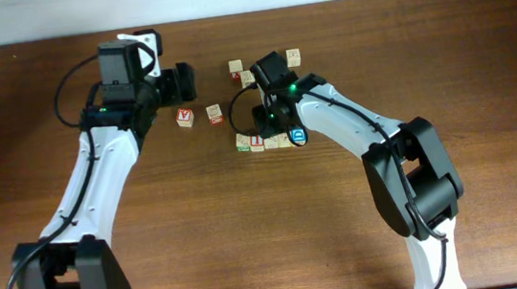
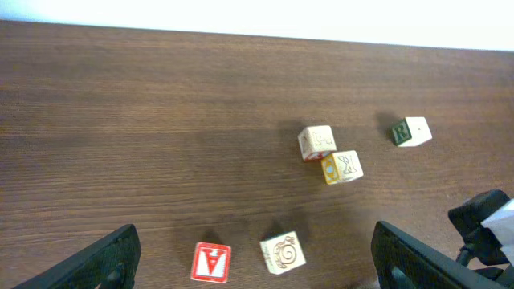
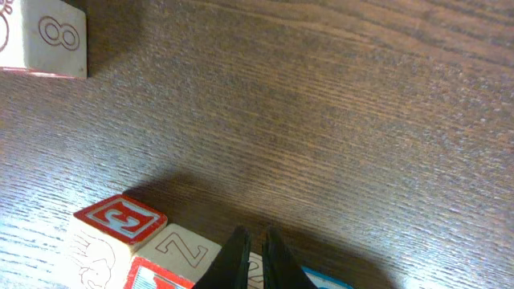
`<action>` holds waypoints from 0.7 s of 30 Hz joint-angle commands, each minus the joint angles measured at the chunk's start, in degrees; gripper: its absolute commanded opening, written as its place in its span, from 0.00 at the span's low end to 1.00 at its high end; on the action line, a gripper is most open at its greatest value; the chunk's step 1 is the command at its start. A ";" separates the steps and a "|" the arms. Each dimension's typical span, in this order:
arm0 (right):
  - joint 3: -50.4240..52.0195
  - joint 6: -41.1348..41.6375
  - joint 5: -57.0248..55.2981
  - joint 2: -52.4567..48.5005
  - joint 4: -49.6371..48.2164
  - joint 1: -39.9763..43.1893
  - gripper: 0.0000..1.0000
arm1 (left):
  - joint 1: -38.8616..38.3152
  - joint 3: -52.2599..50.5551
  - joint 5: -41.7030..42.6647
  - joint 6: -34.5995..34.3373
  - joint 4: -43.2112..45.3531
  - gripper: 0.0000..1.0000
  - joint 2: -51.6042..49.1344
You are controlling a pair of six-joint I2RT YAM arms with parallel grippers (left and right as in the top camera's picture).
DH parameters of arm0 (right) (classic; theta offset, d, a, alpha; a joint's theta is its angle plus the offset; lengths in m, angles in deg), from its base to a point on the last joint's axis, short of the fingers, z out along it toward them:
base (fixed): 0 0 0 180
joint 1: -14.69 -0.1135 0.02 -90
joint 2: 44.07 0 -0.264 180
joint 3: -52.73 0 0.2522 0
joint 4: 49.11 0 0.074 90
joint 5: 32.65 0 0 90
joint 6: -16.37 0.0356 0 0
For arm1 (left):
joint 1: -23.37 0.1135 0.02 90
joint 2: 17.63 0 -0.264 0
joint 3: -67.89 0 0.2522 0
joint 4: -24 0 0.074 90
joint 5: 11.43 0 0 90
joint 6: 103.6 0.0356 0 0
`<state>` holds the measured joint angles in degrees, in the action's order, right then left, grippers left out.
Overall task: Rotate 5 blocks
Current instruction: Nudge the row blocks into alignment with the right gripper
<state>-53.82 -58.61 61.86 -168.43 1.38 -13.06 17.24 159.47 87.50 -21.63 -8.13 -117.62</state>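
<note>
Our right gripper (image 3: pixel 253 255) has its fingers pressed together on nothing, tips low over the row of blocks (image 1: pixel 271 141) at mid-table. They sit just beside the Z block (image 3: pixel 183 245), with the blue-faced block (image 1: pixel 298 137) on the other side. With the tips together, we judge this a nudge rather than a pick. We should press against one corner of a single block, off its centre, and sweep a short arc so it turns in place. The neighbours touch, so a long push would drag them. Our left gripper (image 1: pixel 180 83) is spread wide and empty, near the red V cube (image 1: pixel 185 119), well apart from the row.
</note>
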 commanded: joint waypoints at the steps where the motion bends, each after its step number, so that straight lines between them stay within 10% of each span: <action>1: -0.76 0.35 -0.63 -0.52 1.05 -0.70 0.09 | -0.81 0.92 -0.44 -0.28 0.02 0.92 -0.42; 21: -4.70 0.48 -5.22 -0.81 6.03 1.42 0.13 | -0.85 0.92 -1.49 -0.28 -1.79 1.00 -3.87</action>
<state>-59.05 -58.63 58.17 -168.54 7.18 -11.64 16.41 159.56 86.67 -21.81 -10.10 -118.51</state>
